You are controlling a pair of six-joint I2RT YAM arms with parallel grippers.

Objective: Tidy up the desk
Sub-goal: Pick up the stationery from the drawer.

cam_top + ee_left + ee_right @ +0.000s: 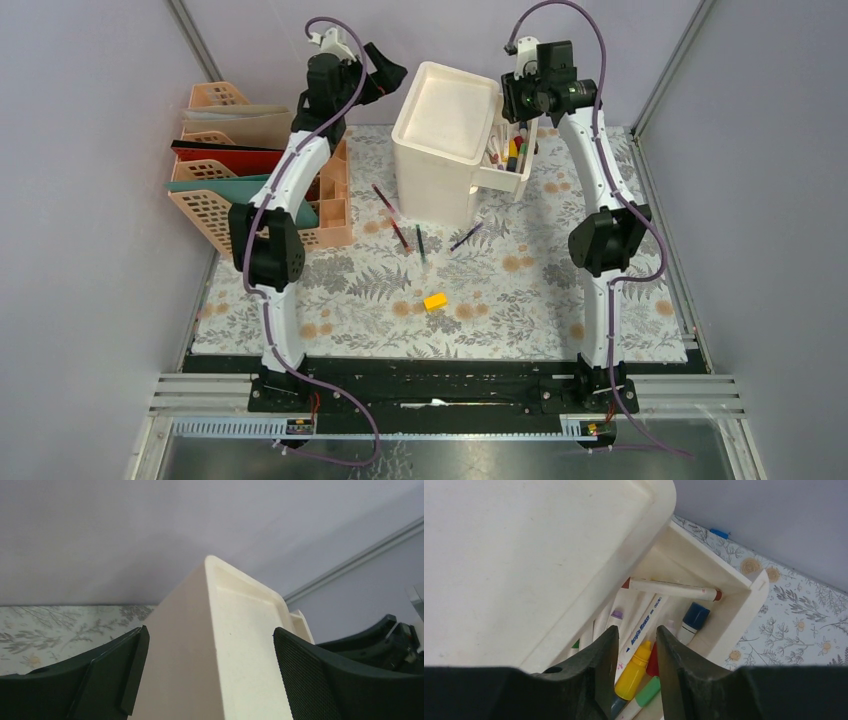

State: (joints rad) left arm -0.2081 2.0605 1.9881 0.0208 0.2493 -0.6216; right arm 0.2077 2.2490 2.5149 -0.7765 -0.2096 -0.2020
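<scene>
The desk (560, 290) is covered in pale fern-print cloth. On it stands a white drawer box (445, 130) with a drawer (512, 172) pulled out on its right side, full of markers. My left gripper (388, 78) hovers wide open at the box's far left upper corner; in the left wrist view the box (235, 650) shows between and beyond the fingers of that gripper (210, 629). My right gripper (636, 628) hangs over the drawer (744, 585), jaws narrowly apart and empty, above a yellow-capped marker (636, 672). Several loose pens (400, 235) and a yellow block (434, 301) lie mid-desk.
A peach file rack (210, 205) with folders stands at the far left, with a peach pen holder (335, 205) beside it. A purple pen (465, 237) lies in front of the box. A black rail (440, 365) runs along the near edge. Walls close in on both sides.
</scene>
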